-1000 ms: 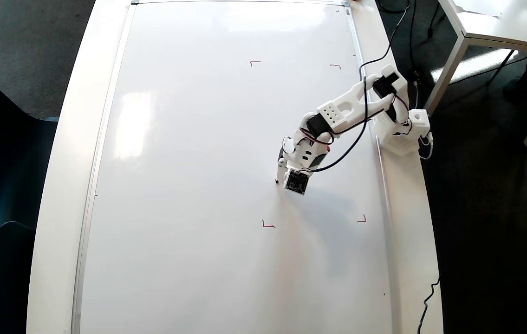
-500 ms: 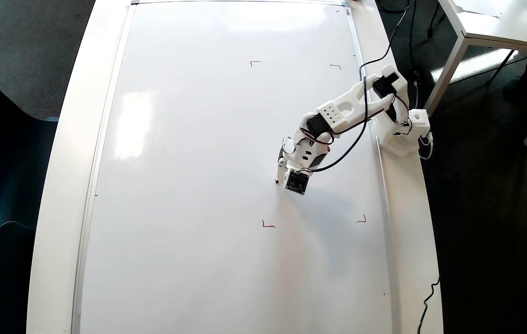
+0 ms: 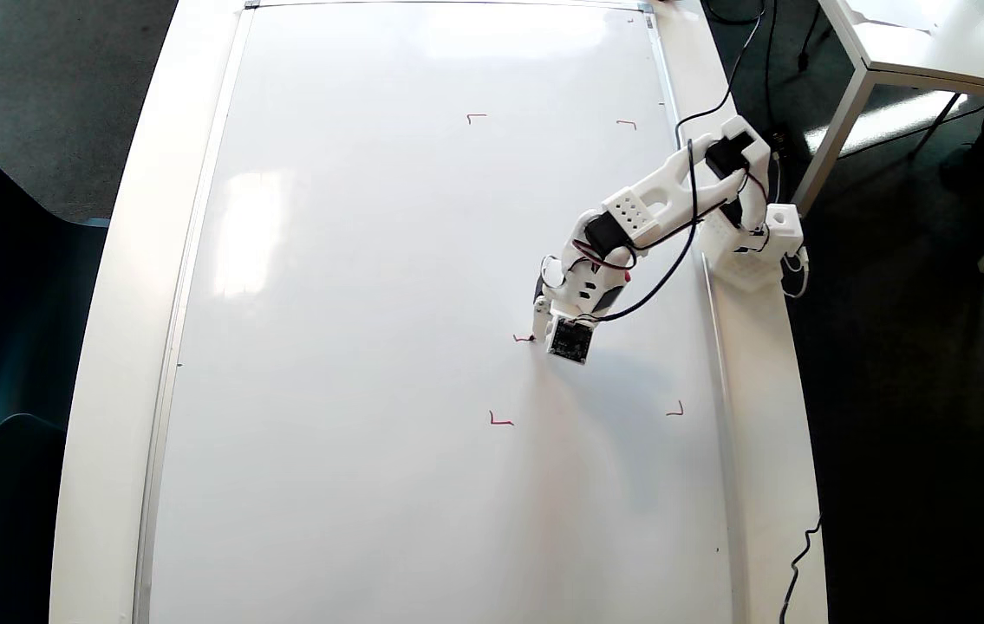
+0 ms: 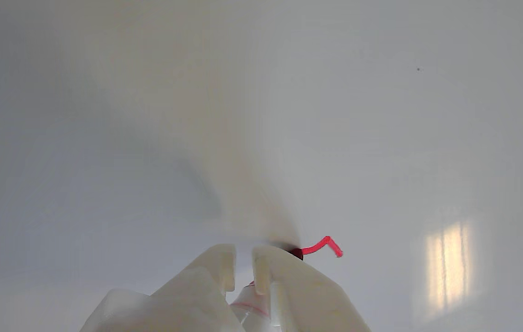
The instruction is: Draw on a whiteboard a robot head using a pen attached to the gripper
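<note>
Just a short red hooked stroke [image 4: 322, 244]

The gripper [image 4: 243, 258] rises from the bottom edge, its 2 white fingers [image 4: 217, 267] slightly apart. The pen [image 4: 295, 253] tip touches the whiteboard [image 4: 150, 115], ending a short red hooked line [image 4: 323, 244].

Whiteboard [image 3: 370, 347] bare left, near & far of gripper [image 3: 542, 329] in overhead view; only flat red corner marks [image 3: 500, 421]. To the right, arm base [image 3: 752, 251] & black cable [image 3: 674, 251] block.
</note>
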Controlling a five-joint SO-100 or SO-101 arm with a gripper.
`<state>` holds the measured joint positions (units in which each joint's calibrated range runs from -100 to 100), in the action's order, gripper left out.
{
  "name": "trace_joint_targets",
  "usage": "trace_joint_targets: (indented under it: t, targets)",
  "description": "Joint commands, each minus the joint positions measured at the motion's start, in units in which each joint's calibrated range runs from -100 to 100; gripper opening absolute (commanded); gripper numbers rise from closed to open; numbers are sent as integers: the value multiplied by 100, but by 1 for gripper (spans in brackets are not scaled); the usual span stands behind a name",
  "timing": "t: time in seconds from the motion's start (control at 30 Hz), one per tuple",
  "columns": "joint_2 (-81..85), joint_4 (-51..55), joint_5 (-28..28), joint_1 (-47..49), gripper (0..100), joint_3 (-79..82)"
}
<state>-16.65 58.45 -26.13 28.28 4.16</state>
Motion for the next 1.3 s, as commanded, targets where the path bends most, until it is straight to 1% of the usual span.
trace_joint_targets:
  t: [0.0, 0.47, 1.1, 1.27]
  targets:
    - [503, 107, -20, 41, 1, 524]
    - [1937, 107, -20, 380, 1, 2367]
    - [3388, 142, -9, 468, 1, 3883]
    - [3597, 246, 12, 468, 1, 4065]
